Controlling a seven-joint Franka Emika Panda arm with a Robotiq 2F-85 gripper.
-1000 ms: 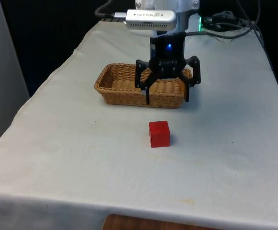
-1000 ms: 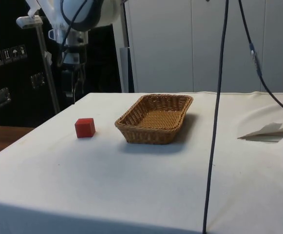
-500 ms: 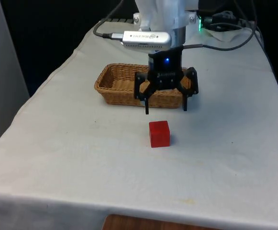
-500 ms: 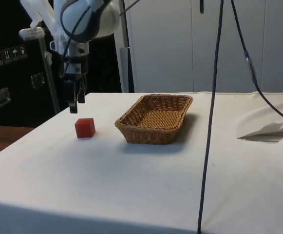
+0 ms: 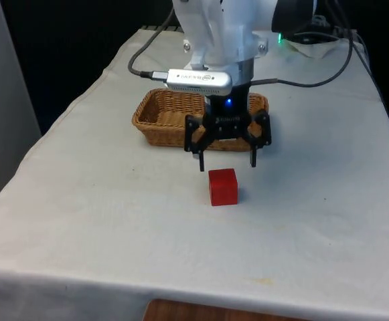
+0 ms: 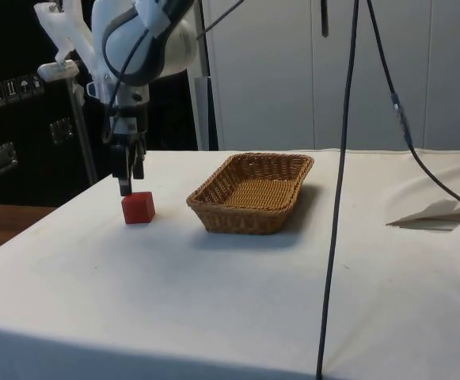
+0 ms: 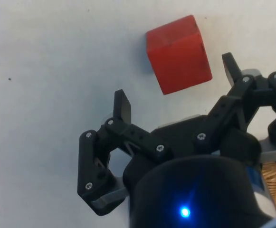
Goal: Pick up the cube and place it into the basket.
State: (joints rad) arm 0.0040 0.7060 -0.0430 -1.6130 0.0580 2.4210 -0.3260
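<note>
We see the black 2-finger gripper [image 5: 226,160] spread wide and empty, hanging just above and slightly behind the small red cube [image 5: 223,186], which sits on the white tablecloth [image 5: 100,200] near the woven wicker basket [image 5: 161,114]. In the side view the gripper [image 6: 125,184] has its tips near the cube's [image 6: 138,207] top edge on the side away from the basket [image 6: 253,190].

We judge the main risk to be misalignment: in the wrist view the cube [image 7: 178,53] lies off toward 1 finger, though squared up with the fingers. Descending from here could land a fingertip on its top face, or closing could push it aside.

The basket's near wall is partly covered by the gripper in the front view, and how well the fingers line up with the cube from front to back is hard for us to judge.
</note>
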